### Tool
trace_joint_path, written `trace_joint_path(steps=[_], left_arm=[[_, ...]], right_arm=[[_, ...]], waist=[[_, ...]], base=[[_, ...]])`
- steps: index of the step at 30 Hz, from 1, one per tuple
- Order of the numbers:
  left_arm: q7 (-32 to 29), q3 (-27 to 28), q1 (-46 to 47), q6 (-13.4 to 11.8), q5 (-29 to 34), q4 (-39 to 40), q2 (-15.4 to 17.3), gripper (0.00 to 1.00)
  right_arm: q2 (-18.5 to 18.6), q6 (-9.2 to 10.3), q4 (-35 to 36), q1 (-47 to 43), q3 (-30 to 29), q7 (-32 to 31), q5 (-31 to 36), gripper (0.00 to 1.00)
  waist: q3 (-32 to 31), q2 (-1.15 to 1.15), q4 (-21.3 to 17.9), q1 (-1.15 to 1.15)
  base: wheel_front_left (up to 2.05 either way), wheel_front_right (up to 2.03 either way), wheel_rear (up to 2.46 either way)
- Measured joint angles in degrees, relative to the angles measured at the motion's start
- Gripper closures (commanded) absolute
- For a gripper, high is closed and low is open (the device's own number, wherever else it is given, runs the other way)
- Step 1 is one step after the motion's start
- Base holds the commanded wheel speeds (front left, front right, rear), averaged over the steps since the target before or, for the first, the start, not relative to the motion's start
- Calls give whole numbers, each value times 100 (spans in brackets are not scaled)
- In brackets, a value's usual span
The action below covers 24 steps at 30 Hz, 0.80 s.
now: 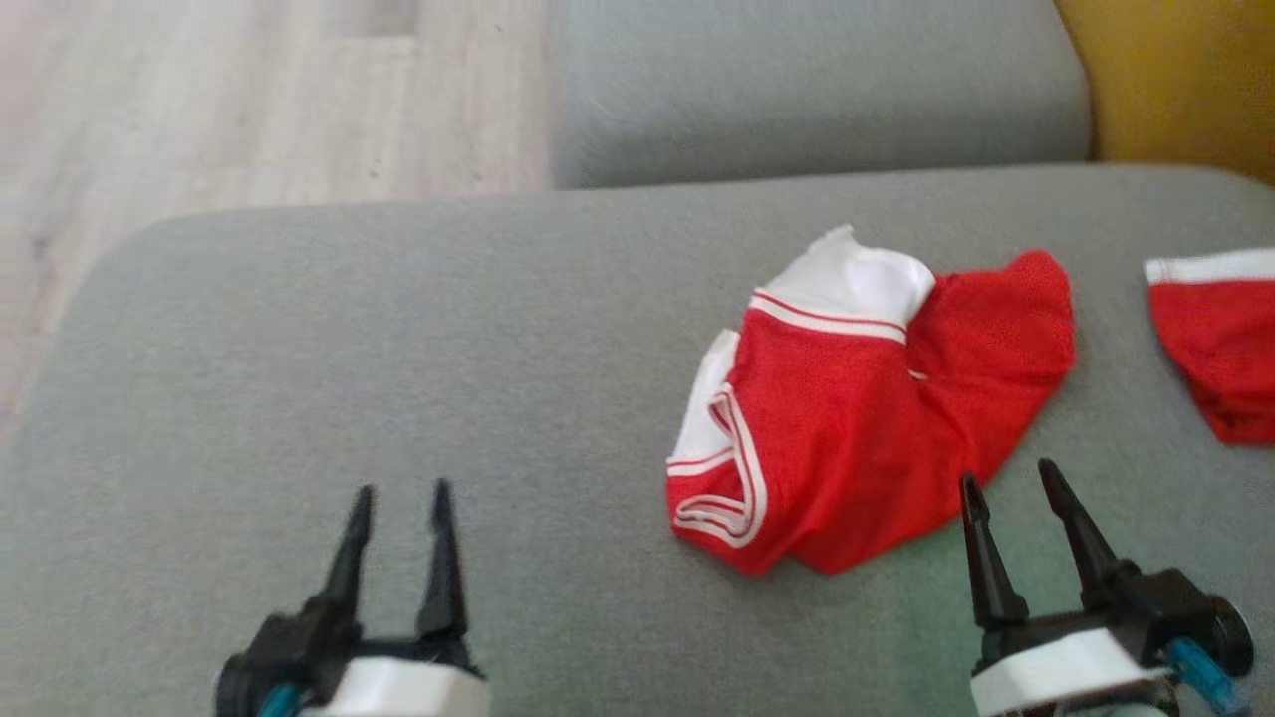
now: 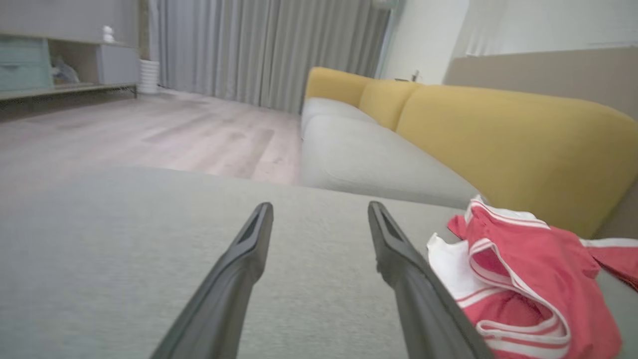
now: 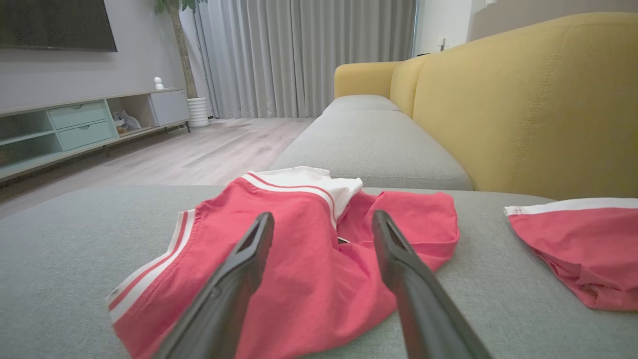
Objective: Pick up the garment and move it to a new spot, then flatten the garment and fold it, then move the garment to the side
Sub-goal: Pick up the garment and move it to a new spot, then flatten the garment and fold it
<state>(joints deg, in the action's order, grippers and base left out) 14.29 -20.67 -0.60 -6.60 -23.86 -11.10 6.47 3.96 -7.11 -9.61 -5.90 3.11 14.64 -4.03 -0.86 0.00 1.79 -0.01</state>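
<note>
A crumpled red garment (image 1: pixel 857 418) with white striped trim lies on the grey sofa cushion (image 1: pixel 398 329), right of centre. My right gripper (image 1: pixel 1011 483) is open, its tips just off the garment's near right edge; the right wrist view has the garment (image 3: pixel 299 259) directly beyond the open fingers. My left gripper (image 1: pixel 400 491) is open over bare cushion well to the garment's left, nothing between its fingers. From the left wrist camera the garment (image 2: pixel 528 289) lies to the right of the open gripper (image 2: pixel 319 207).
A second red garment (image 1: pixel 1220 339) with a white band lies at the right edge of the cushion. Behind are another grey cushion (image 1: pixel 817 90), the yellow sofa back (image 3: pixel 523 99) and wooden floor (image 1: pixel 249 100) beyond the cushion's left and far edges.
</note>
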Motion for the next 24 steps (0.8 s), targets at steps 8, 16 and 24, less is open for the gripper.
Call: trace_joint_path(steps=[8,16,24], left_arm=[[16,740,-1154,160,915,723,-166,0],[16,826,-1138,314,1323,682,-227,0],[16,965,-1131,365,1530,622,-261,0]], right_arm=[[-125,0,19,-398,-146,0,-2,0],[-137,0,32,-420,-196,0,-1,0],[-138,0,36,-423,-118,0,-60,0]], waist=[[-347,0,342,0],[-374,0,291,0],[-344,0,194,1]], base=[[0,0,0],[0,0,0],[0,0,0]])
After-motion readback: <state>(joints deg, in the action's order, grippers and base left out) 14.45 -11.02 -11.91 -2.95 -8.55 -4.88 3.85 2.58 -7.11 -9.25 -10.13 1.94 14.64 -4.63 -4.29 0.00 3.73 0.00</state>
